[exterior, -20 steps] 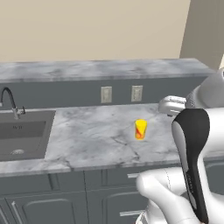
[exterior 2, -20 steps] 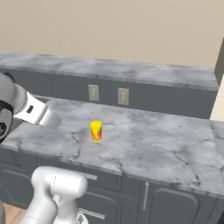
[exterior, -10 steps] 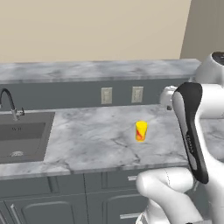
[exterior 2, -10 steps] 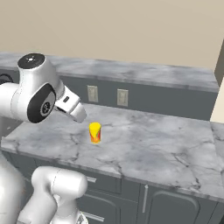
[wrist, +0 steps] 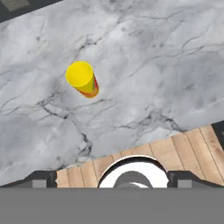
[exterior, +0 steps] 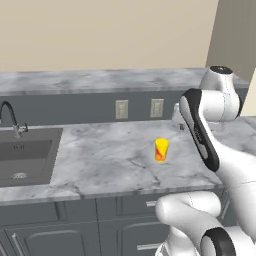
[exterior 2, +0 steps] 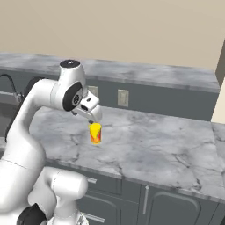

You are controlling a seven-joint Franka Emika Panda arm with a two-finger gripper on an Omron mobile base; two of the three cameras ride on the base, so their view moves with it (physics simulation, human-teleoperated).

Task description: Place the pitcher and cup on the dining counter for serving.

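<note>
The small yellow cup (exterior: 161, 149) (exterior 2: 95, 133) with a red-orange mark stands upright on the lower marble worktop (exterior: 105, 157), right of the sink. My gripper (exterior 2: 92, 117) hangs above the worktop close to the cup, without touching it. In the hand view the cup (wrist: 82, 78) lies upper left, seen from above. The gripper (wrist: 113, 180) is open, its dark fingertips (wrist: 41, 179) far apart with nothing between them. The dining counter (exterior: 100, 80) (exterior 2: 154, 72) runs raised along the back. The pitcher is out of view.
A sink (exterior: 25, 155) with a dark faucet (exterior: 10, 117) sits at the left. Two wall outlets (exterior: 121, 109) are set in the dark panel under the raised counter. Cabinet drawers (exterior 2: 132, 193) run below the worktop. Wooden floor (wrist: 183, 148) shows past the worktop's edge.
The arm has swung up and over the worktop, carrying the open gripper toward the cup. The cup has stayed put.
</note>
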